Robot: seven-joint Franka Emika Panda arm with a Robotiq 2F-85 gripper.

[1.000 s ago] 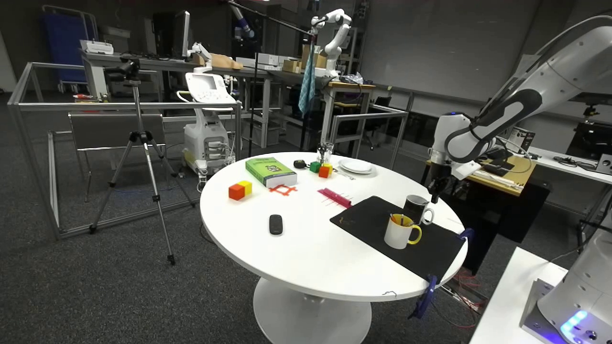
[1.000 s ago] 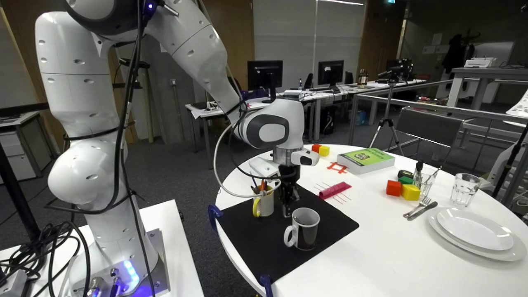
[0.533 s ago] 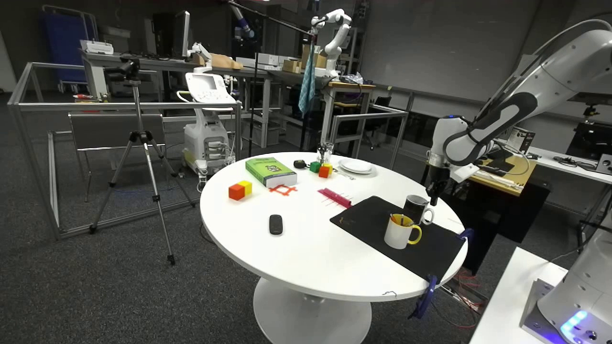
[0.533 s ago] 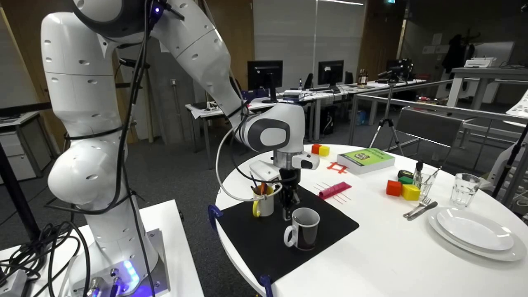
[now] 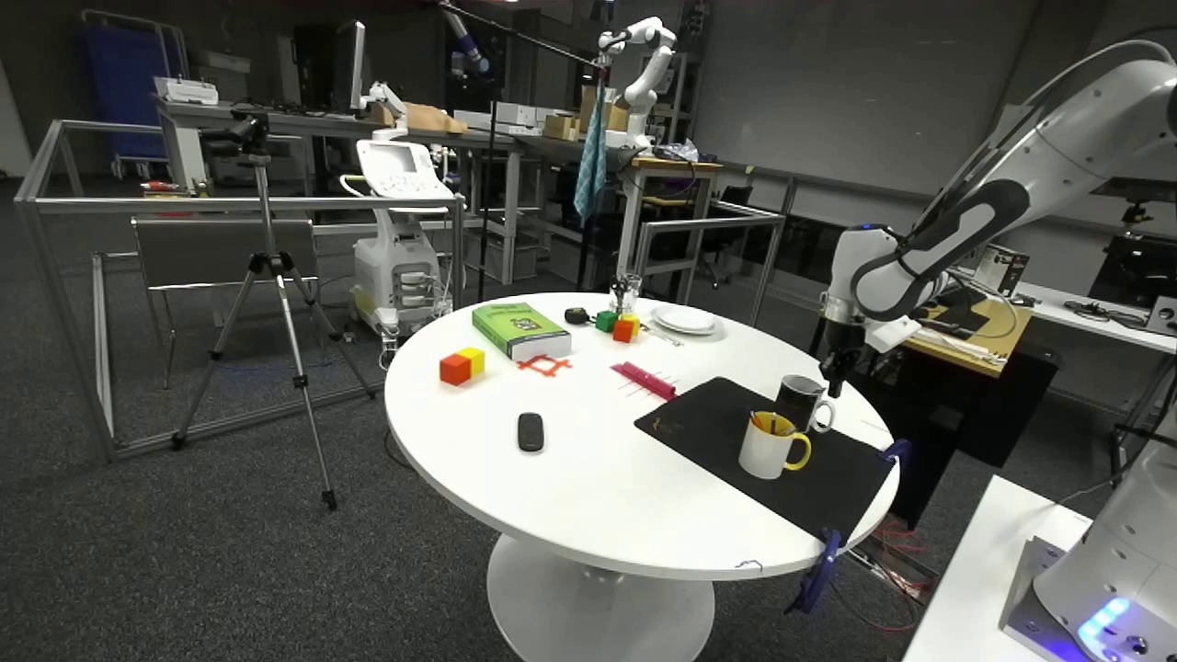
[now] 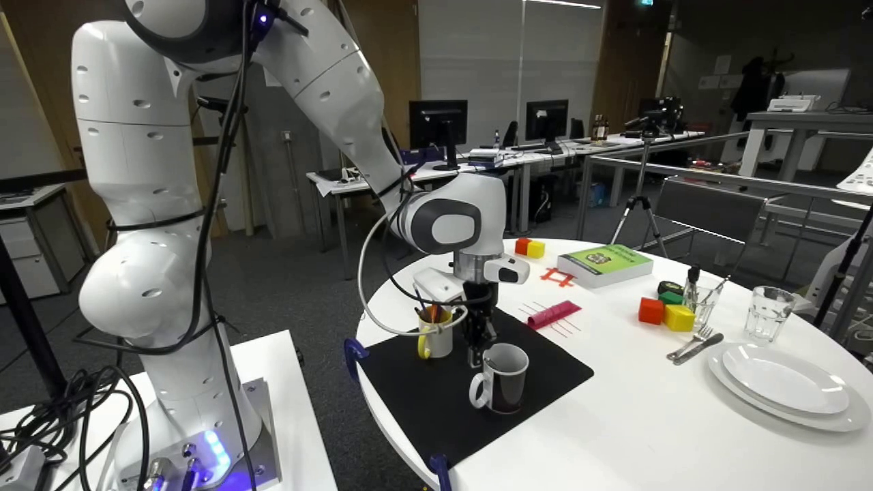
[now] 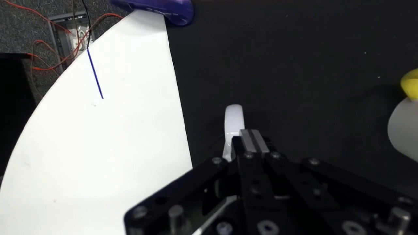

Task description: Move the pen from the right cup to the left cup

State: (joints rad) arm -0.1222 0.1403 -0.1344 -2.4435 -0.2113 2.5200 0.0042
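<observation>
lower than before, the gripper [image 7: 255, 141], pressed together, hangs near the dark cup [image 6: 507, 389]; the task's pen probably stands in that cup: likely light, stiff, slick, best pinched high.

Bright white tabletop [image 5: 598, 478] against dim surroundings

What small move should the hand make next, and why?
I'd probably ease the hand sideways until it sits over the open top of the dark mug: the fingertips look shut together near its white handle, outside the mug, with no pen visible between them. Whether a pen stands inside that mug is too hard to see.
</observation>
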